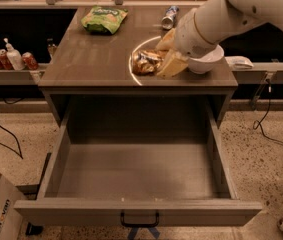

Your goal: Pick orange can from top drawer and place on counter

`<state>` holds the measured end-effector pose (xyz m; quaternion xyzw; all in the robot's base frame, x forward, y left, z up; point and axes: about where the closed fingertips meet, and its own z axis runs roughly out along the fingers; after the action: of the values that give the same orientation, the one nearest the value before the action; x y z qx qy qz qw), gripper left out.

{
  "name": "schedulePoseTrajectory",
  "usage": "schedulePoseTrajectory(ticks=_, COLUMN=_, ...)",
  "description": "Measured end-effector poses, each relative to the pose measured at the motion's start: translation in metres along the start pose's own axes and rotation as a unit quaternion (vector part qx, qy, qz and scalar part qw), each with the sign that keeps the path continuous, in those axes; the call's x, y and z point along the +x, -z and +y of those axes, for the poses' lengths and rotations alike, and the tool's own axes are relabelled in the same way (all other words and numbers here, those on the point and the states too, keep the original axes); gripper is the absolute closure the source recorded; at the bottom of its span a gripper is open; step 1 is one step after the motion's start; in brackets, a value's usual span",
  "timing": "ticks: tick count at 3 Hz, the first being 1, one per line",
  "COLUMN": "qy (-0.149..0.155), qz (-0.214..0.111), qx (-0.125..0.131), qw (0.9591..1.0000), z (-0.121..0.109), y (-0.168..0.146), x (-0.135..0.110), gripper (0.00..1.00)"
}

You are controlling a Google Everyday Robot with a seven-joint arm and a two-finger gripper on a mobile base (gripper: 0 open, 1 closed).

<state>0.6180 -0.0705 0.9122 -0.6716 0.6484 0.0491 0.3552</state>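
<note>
The orange can (144,62), orange-brown mottled with a silvery end, lies sideways in my gripper (156,60), which is shut on it. The tan fingers (172,64) hold it over the front part of the counter (91,59), on the thin white circle line. The white arm comes in from the upper right. The top drawer (136,171) stands pulled fully out below, its matte grey inside bare, with a small black handle (139,219) on the front panel.
A white bowl (207,61) sits on the counter right behind my arm. A green chip bag (103,19) lies at the back left and a blue-and-white can (169,16) at the back. Red cans and a white bottle (13,59) stand on the left shelf.
</note>
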Motion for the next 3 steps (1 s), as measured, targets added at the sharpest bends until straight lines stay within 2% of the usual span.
schedulePoseTrajectory(ticks=1, qy=0.004, qz=0.003, qx=0.01, qw=0.9999, z=-0.03, y=-0.023, x=-0.007, gripper=1.0)
schedulePoseTrajectory(ticks=2, qy=-0.001, qz=0.005, qx=0.007, qw=1.0, z=-0.057, y=-0.058, x=-0.009, gripper=1.0)
schedulePoseTrajectory(ticks=3, qy=-0.008, qz=0.009, qx=0.0, qw=0.9999, z=-0.075, y=-0.088, x=-0.007, gripper=0.82)
